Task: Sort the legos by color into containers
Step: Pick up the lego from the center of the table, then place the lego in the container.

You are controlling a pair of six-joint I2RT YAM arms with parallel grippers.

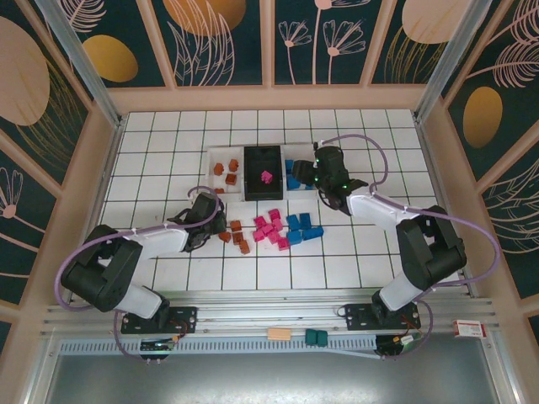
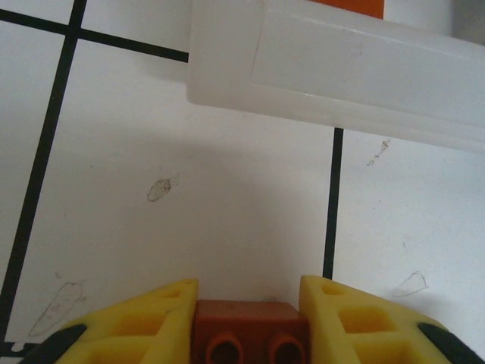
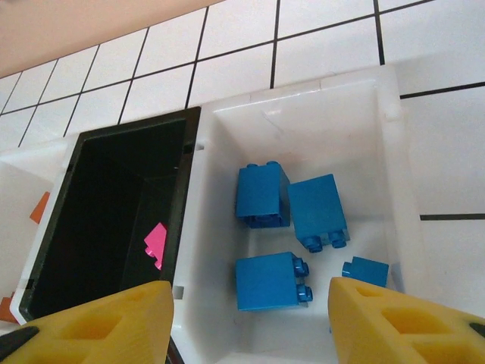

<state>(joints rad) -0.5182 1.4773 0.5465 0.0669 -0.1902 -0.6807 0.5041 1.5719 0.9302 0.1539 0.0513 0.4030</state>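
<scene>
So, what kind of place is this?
Probably a robot test booth, not a home: a white tiled table closed in by patterned walls, a left arm and a right arm bolted at its near edge, and toy bricks beside sorting bins.

legos (image 1: 269, 229) before containers (image 1: 250, 168), some inside

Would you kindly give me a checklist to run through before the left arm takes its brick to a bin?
1. Left claw closed on brown-orange brick: ok.
2. Brick lifted off the table: cannot tell.
3. Left white bin ahead, orange inside: ok.
4. Right claw open, empty, above right white bin: ok.
5. Blue bricks alone in that bin; pink brick in black bin: ok.
6. Everything sorted: not ok, loose bricks lie on the table.
</scene>
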